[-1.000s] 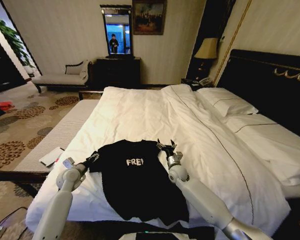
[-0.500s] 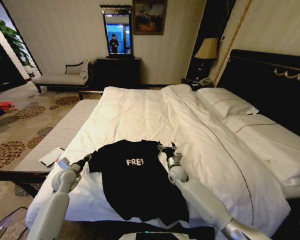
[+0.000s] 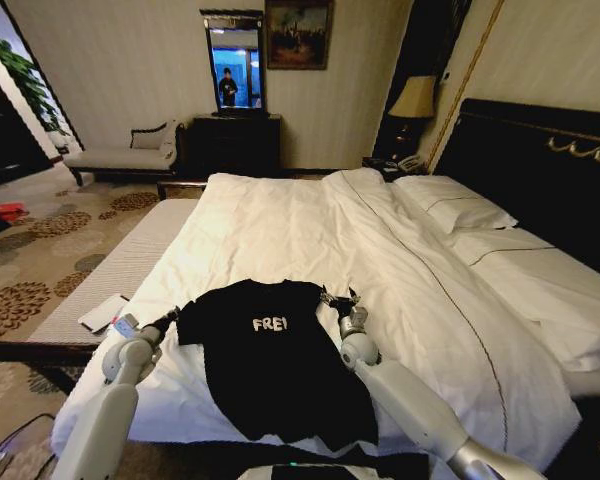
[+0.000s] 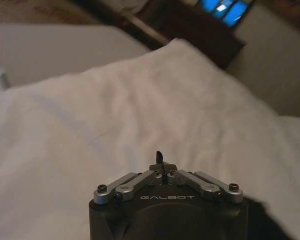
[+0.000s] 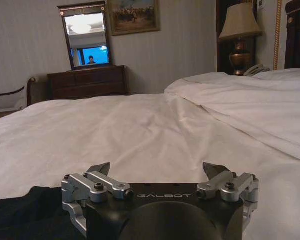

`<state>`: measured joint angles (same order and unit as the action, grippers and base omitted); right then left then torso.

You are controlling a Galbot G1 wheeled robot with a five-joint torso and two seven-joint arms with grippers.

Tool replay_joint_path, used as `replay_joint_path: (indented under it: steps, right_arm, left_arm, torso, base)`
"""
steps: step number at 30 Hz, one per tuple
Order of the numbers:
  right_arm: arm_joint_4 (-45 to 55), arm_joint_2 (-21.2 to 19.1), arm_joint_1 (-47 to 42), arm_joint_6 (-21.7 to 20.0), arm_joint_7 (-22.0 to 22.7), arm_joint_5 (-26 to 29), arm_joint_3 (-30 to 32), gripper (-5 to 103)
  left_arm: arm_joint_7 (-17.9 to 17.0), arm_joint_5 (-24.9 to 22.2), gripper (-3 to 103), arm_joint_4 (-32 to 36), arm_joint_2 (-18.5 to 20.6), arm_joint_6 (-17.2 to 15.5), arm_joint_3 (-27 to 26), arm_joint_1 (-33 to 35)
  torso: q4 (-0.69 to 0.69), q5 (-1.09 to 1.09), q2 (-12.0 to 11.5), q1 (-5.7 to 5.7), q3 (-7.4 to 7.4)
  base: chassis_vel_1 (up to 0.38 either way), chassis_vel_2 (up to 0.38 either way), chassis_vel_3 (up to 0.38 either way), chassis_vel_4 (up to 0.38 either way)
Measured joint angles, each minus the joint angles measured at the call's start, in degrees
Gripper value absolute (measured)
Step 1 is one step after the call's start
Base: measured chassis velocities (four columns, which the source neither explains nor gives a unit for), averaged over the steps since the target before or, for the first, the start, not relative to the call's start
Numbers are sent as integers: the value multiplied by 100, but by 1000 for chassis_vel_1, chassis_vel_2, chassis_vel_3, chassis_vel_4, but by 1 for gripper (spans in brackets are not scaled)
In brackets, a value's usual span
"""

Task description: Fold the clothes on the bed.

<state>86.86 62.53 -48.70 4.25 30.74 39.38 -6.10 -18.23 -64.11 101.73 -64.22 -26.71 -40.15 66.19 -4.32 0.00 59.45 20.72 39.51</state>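
Observation:
The clothes, a black T-shirt (image 3: 275, 365) with white lettering, lie spread flat on the near part of the bed's white duvet (image 3: 280, 230). My left gripper (image 3: 169, 319) sits just off the shirt's left sleeve. In the left wrist view this gripper (image 4: 160, 158) is shut, with nothing between its fingers and white duvet ahead of it. My right gripper (image 3: 340, 297) rests at the shirt's right sleeve edge. The right wrist view shows that gripper (image 5: 157, 170) open, low over the duvet, with black fabric (image 5: 25, 215) beside it.
Pillows (image 3: 455, 205) and a dark headboard (image 3: 540, 160) lie to the right. A pale padded bench (image 3: 110, 270) with a white flat item (image 3: 102, 313) runs along the bed's left side. A dresser with mirror (image 3: 235, 140) stands far behind.
My left gripper drew back to the left, off the shirt's left sleeve, which now lies flat. My right gripper shifted slightly right and nearer.

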Motion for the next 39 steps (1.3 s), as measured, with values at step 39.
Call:
replay_joint_path:
  steps: [39]
  right_arm:
    - [-171, 52, -53, -32, 30, 0, 43, 100]
  left_arm:
    - [-35, 378, 18, 588, -375, 185, 2170, -406]
  torso:
    - [1, 0, 0, 0, 0]
  base:
    - [0, 0, 0, 0]
